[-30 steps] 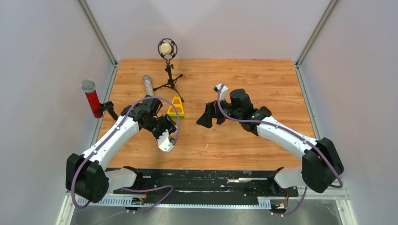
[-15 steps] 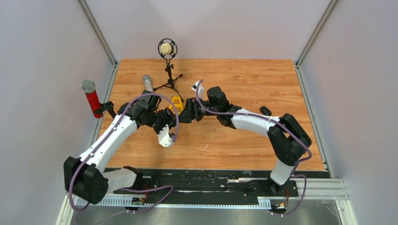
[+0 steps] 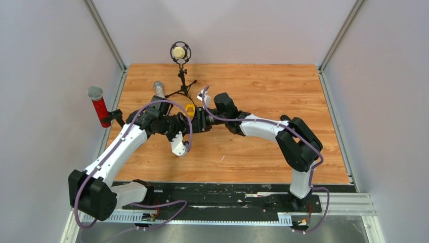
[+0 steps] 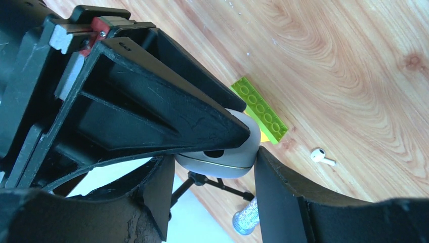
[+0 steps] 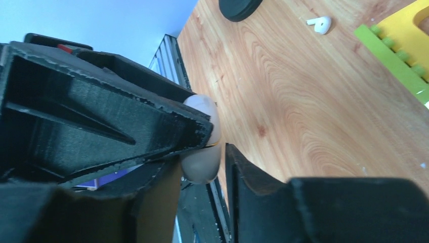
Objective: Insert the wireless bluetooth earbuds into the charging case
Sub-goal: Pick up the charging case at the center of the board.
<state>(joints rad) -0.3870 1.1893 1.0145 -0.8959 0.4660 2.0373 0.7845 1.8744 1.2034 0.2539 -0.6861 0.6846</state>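
- Two tools meet just beside the green toy brick (image 4: 260,110), raised off the bench (image 4: 354,61), both at the charging case (image 4: 222,161).
- The left tool (image 4: 253,145) is pinching the case across its rounded body. It holds the case clear of the bench, apparently to steady it for the other arm.
- The right tool (image 5: 218,144) has its jaws set around the same case from the opposite side; I cannot tell whether both pads press on it.
- Its likely purpose is to catch the lid and swing it up, since the seam looks closed.
- One white earbud (image 4: 320,156) lies loose on the bench near the brick, apart from the case. A second earbud does not show.
- A black oval object (image 5: 238,6) lies farther from the brick than the earbud does.
- My judgement is that the task is at an early stage: the lid is not yet raised and nothing is inserted.
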